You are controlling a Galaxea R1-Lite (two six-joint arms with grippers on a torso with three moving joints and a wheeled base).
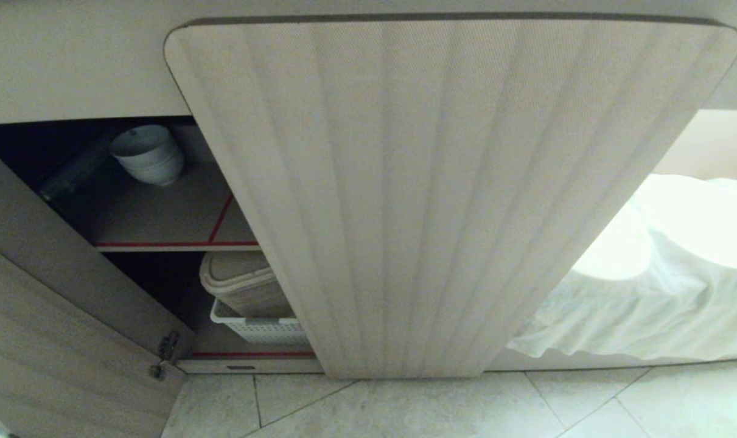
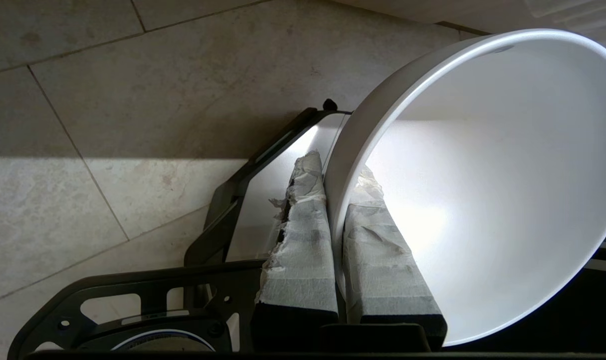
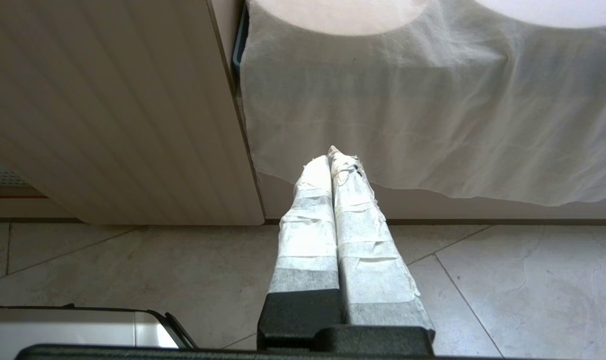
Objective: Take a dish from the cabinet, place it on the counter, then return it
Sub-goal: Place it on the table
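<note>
1 dish [image 2: 483, 200] in left gripper [image 2: 340, 200]

One glossy white deep-sided bowl [image 2: 483, 200] sits clamped in one end effector [image 2: 335, 235]. One stack of white bowls [image 1: 149, 155] stands on one grey-brown shelf [image 1: 161, 213]. One fluted beige cabinet door hangs open. One white perforated plastic basket [image 1: 258, 328] carries one beige lidded box [image 1: 240, 286]. One pale cloth [image 1: 648, 304] hangs alongside.
</note>
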